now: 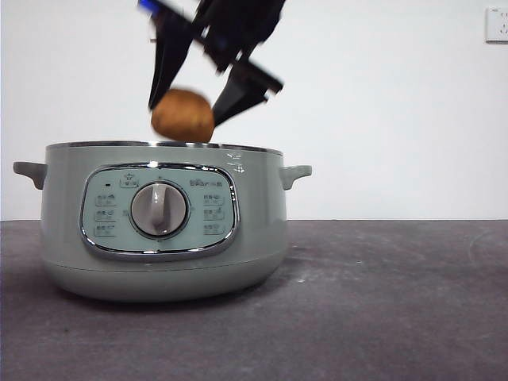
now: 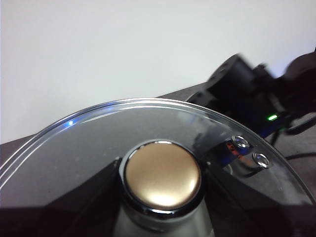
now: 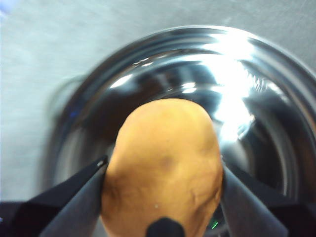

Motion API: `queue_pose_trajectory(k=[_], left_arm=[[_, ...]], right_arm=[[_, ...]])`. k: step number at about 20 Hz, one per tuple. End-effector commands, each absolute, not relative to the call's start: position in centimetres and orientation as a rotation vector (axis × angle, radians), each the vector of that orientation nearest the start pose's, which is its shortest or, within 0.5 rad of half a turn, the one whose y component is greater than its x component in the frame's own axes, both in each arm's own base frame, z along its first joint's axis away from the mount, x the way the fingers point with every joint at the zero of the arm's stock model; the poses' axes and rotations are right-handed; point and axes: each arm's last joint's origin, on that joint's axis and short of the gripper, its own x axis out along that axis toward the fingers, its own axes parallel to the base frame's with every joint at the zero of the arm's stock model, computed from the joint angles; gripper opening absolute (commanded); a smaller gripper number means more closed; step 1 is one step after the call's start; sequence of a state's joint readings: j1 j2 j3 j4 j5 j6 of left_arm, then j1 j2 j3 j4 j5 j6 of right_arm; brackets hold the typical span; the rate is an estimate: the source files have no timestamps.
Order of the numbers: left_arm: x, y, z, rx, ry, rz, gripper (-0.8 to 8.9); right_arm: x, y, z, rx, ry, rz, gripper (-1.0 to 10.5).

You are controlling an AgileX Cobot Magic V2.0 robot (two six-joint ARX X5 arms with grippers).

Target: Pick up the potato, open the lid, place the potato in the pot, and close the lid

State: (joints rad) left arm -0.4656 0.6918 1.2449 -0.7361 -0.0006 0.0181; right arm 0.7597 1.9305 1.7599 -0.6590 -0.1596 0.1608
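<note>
While the right gripper [image 1: 184, 107] holds the potato [image 1: 183, 116] just above the open mouth of the pot [image 1: 163, 230], the step in hand is to put it inside. I think it is best to lower the potato more, until it is below the steel rim, and only then to open the jaws, so it does not fall from height and bounce against the shiny inner bowl [image 3: 237, 98]. In the right wrist view the potato [image 3: 163, 170] sits over the bowl but not exactly over its middle, so a small move toward the centre could help before the release.

This arm comes down from the top of the front view, tilted, with its two black jaws pressed on the left and right sides of the potato.

The left gripper [image 2: 160, 190] is not seen in the front view. Its jaws are closed around the round knob [image 2: 162, 176] of the lid [image 2: 89, 143], and the lid is held up in the air, away from the pot. It should wait there, well apart, until the right arm has gone out.
</note>
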Motion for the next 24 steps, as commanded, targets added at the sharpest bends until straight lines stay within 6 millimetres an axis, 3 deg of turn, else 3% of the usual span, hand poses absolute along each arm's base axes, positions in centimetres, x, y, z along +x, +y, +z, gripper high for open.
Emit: queue_pose_trajectory(k=[1, 6, 13, 14, 15, 17, 21, 24], left_arm=[[7.2, -3.6, 44.5, 0.052, 0.089, -0.466, -0.09], [7.2, -3.6, 44.5, 0.051, 0.087, -0.466, -0.09], [7.2, -3.6, 44.5, 0.051, 0.087, -0.465, -0.09], [7.2, -3.6, 44.5, 0.052, 0.088, -0.465, -0.09], [7.2, -3.6, 44.5, 0.052, 0.089, -0.464, -0.09], [7.2, -3.6, 44.5, 0.053, 0.091, -0.464, -0.09], [7.3, -3.6, 44.3, 0.060, 0.111, -0.439, -0.09], [7.2, -3.6, 44.2, 0.062, 0.116, -0.440, -0.09]], right_arm=[[31.8, 31.6, 27.6, -0.182, 0.897, 0.810, -0.1], [32.4, 33.3, 23.8, -0.307, 0.936, 0.780, -0.1], [32.4, 33.6, 21.5, -0.407, 1.000, 0.771, -0.1], [32.2, 33.7, 21.5, -0.409, 0.998, 0.775, 0.2], [32.2, 33.8, 21.5, -0.408, 0.998, 0.778, 1.2], [32.2, 33.7, 21.5, -0.408, 1.000, 0.775, 4.2], [32.1, 33.8, 21.7, -0.398, 1.000, 0.772, 4.4], [31.7, 33.3, 23.2, -0.385, 0.990, 0.770, 4.4]])
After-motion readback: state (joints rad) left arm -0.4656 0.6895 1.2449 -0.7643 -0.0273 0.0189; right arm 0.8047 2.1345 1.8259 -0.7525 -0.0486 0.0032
